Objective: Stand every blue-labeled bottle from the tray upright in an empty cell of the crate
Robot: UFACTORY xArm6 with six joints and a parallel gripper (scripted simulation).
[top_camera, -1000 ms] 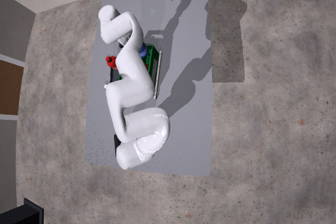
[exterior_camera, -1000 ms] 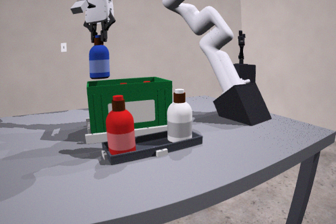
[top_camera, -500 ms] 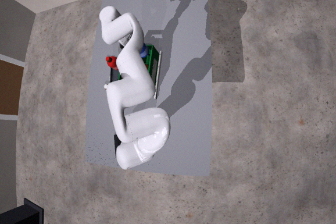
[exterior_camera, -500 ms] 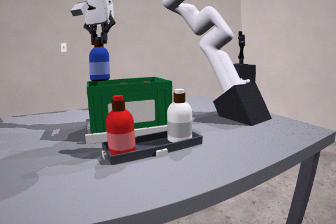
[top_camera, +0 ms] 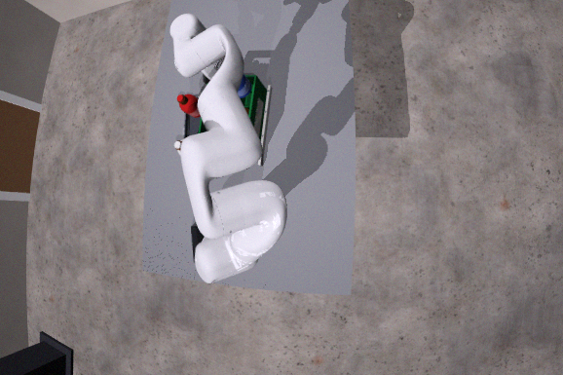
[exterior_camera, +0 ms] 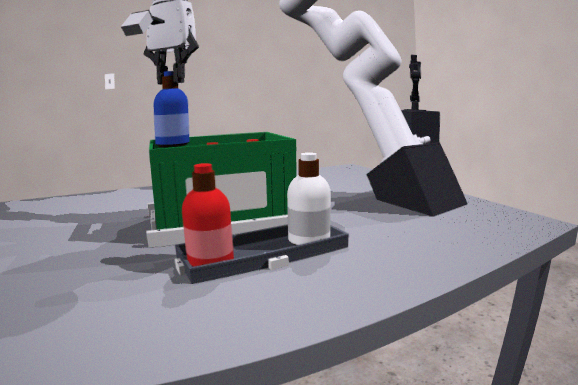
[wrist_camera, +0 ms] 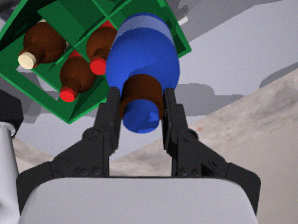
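Note:
My gripper (exterior_camera: pixel 170 71) (wrist_camera: pixel 141 101) is shut on the neck of a blue-labeled bottle (exterior_camera: pixel 171 115) (wrist_camera: pixel 144 56) (top_camera: pixel 243 87). The bottle hangs upright with its base at the rim of the green crate (exterior_camera: pixel 225 193) (wrist_camera: pixel 47 12) (top_camera: pixel 257 95), over the crate's left end. A red bottle (exterior_camera: pixel 207 218) (top_camera: pixel 188 104) and a white bottle (exterior_camera: pixel 309 202) stand upright on the dark tray (exterior_camera: pixel 310 250) in front of the crate.
The crate stands on a white base strip (exterior_camera: pixel 250 228) (top_camera: pixel 265 123). The arm's dark base block (exterior_camera: pixel 417 178) sits at the table's right rear. The arm hides most of the crate and tray in the overhead view.

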